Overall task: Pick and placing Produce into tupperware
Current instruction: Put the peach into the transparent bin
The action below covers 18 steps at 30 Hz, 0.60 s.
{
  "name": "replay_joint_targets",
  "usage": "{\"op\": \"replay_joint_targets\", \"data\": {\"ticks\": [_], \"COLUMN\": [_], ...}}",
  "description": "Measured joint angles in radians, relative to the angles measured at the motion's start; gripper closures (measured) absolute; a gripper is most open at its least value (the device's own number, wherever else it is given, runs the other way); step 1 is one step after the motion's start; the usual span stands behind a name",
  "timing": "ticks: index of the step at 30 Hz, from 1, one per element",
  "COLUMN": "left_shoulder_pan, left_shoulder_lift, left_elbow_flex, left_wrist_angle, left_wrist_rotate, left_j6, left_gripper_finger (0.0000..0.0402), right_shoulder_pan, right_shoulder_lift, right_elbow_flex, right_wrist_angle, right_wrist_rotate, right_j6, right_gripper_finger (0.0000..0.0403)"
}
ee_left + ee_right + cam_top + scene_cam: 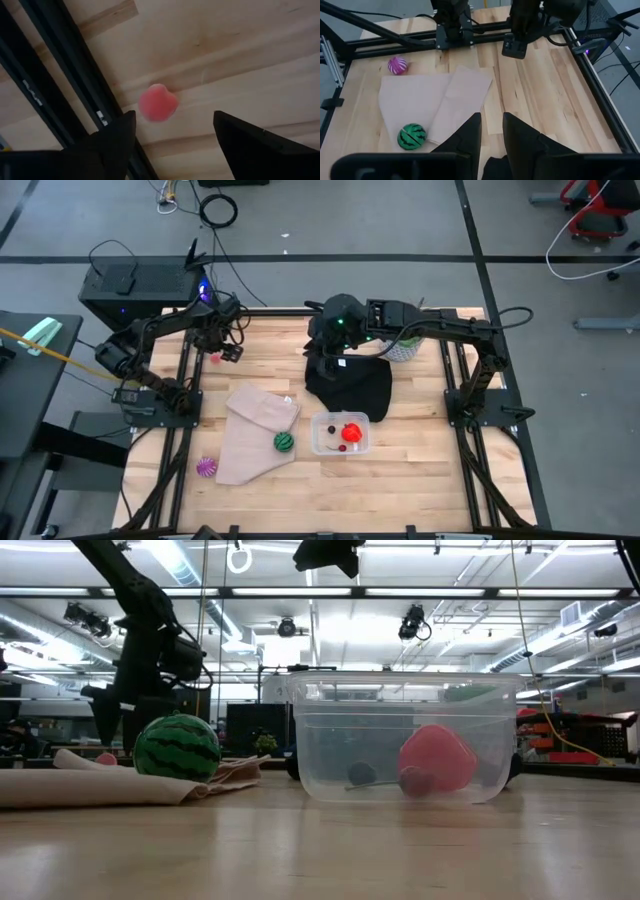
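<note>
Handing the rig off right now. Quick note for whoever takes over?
Left end effector: open, near the left frame rail, over a small pink-red piece that lies on the wood, not held.
Right end effector: hangs above the black cloth, nothing seen in it.
Done: tupperware holds a red piece and some small dark bits.
Left: green striped ball on the beige cloth, purple ball on bare wood beside the cloth; probably the pink-red piece too.
</note>
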Motion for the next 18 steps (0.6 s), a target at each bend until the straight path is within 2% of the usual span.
{"op": "replay_joint_targets", "data": {"ticks": [18], "left_shoulder_pan": [0.000], "left_shoulder_lift": [0.064], "left_elbow_flex": [0.000], "left_wrist_angle": [0.006], "left_wrist_rotate": [0.004], "left_j6": [0.004], "left_gripper_finger": [0.0142], "right_shoulder_pan": [0.012], "right_shoulder_lift": [0.000], "right_elbow_flex": [0.000], "right_wrist_angle": [0.003], "right_wrist_rotate": [0.000], "right_j6": [0.000], "right_gripper_finger": [0.0316]}}
